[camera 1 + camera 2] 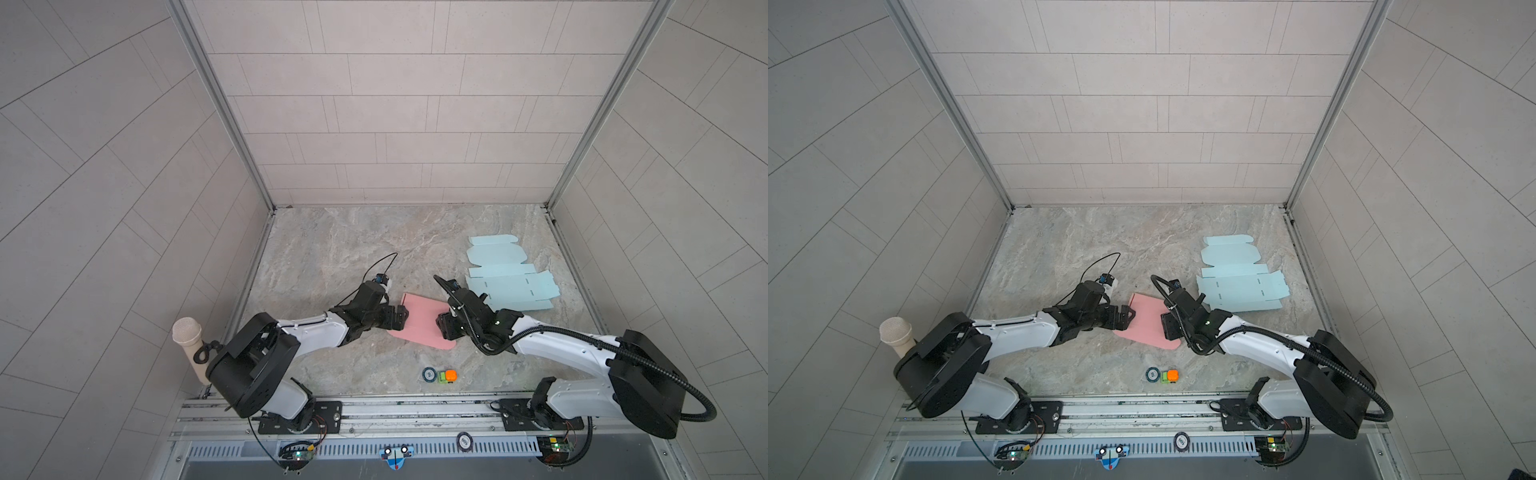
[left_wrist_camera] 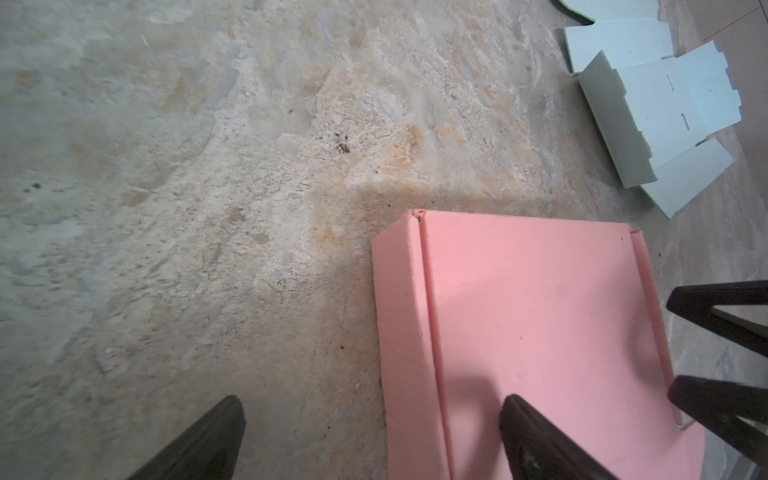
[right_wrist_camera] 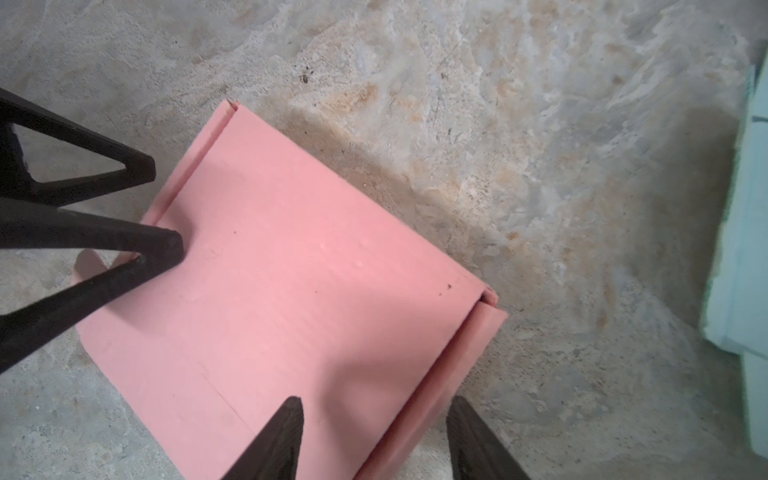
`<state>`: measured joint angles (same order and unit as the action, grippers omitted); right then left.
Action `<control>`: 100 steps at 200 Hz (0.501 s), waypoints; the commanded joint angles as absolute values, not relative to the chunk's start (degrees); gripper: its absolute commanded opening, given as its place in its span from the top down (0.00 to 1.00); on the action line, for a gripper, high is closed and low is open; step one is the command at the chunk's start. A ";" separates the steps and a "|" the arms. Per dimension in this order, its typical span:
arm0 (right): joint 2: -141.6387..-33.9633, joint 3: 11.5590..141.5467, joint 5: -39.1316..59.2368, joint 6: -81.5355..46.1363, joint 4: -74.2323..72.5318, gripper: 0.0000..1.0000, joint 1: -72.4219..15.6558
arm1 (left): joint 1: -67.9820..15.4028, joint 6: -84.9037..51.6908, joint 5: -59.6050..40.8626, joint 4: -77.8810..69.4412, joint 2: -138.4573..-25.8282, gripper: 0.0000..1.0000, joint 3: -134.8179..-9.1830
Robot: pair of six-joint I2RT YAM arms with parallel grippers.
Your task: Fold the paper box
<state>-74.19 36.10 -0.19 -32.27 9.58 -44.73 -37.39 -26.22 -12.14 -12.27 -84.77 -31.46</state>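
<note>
soft even light, faint shadows on the pink box (image 3: 291, 270), wall tiles (image 1: 83, 166) bowed at edges, near fingers (image 3: 274, 444) blurred

Top views high overhead table (image 1: 353, 249); wrist views close on pink box (image 2: 519, 311) (shared).

White links (image 1: 316, 328), black joints (image 1: 249, 365), corrugated black cable (image 1: 577, 333), black left tool (image 2: 372, 401).

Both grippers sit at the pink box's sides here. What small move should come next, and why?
Probably close the left gripper on the left side flap of the pink box: its open jaws already straddle that flap. The right gripper straddles the opposite flap, jaws also apart, so nothing is gripped yet.
</note>
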 commanded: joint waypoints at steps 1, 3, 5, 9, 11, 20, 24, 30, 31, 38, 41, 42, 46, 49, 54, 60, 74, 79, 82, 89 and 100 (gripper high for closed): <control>-74.09 35.78 -0.19 -33.96 8.54 0.42 -44.83 | -37.65 -26.63 -11.25 -12.94 -85.73 0.01 -30.40; -74.07 35.79 -0.18 -34.00 8.51 0.42 -44.83 | -37.63 -26.70 -11.25 -12.97 -85.75 0.01 -30.36; -74.09 35.84 -0.18 -34.03 8.52 0.42 -44.82 | -37.69 -26.71 -11.25 -13.00 -85.79 0.01 -30.33; -74.05 35.78 -0.09 -34.01 8.39 0.42 -44.85 | -37.63 -26.72 -11.25 -13.09 -85.77 0.01 -30.32; -74.08 35.82 -0.09 -34.08 8.36 0.42 -44.83 | -37.69 -26.72 -11.27 -13.09 -85.78 0.01 -30.26; -74.08 35.83 -0.05 -34.19 8.27 0.42 -44.78 | -37.71 -26.72 -11.32 -13.13 -85.78 0.02 -30.22; -73.98 35.78 -0.01 -34.21 8.26 0.42 -44.72 | -37.71 -26.72 -11.33 -13.17 -85.70 0.02 -30.10; -73.92 34.28 0.07 -34.27 8.16 0.42 -44.58 | -37.71 -26.72 -11.34 -13.25 -85.68 0.02 -30.14; -73.87 34.24 0.08 -34.28 8.17 0.42 -44.62 | -37.71 -26.72 -11.34 -13.22 -85.64 0.02 -30.14; -73.81 34.20 0.13 -34.46 8.05 0.42 -44.50 | -37.71 -26.80 -11.36 -13.33 -85.53 0.03 -30.03; -73.79 34.22 0.13 -34.47 8.00 0.42 -44.48 | -37.71 -26.81 -11.34 -13.34 -85.54 0.03 -30.06; -73.77 34.21 0.20 -34.46 8.00 0.42 -44.47 | -37.71 -26.76 -11.34 -13.31 -85.57 0.03 -30.01; -73.69 34.16 0.24 -34.53 7.95 0.42 -44.39 | -37.71 -26.73 -11.34 -13.39 -85.53 0.03 -30.01; -73.58 34.19 0.26 -34.54 7.92 0.42 -44.39 | -37.71 -26.79 -11.34 -13.44 -85.45 0.03 -29.98; -73.50 34.05 0.31 -34.62 7.87 0.42 -44.30 | -37.71 -26.79 -11.34 -13.49 -85.52 0.04 -29.90; -73.28 34.07 0.41 -34.83 7.82 0.42 -44.21 | -37.71 -26.80 -11.34 -13.50 -85.51 0.04 -29.93; -73.04 33.89 0.58 -35.13 7.80 0.42 -43.91 | -37.71 -26.80 -11.42 -13.66 -85.60 0.05 -29.88; -72.79 33.84 0.72 -35.24 7.77 0.42 -43.82 | -37.71 -26.85 -11.42 -13.68 -85.54 0.05 -29.81; -72.72 33.75 0.78 -35.32 7.70 0.42 -43.78 | -37.71 -26.84 -11.43 -13.64 -85.56 0.05 -29.79; -72.46 33.59 0.83 -35.48 7.56 0.42 -43.71 | -37.71 -26.88 -11.43 -13.75 -85.60 0.06 -29.77; -72.16 33.49 0.97 -35.68 7.57 0.42 -43.55 | -37.71 -26.82 -11.43 -13.87 -85.52 0.06 -29.56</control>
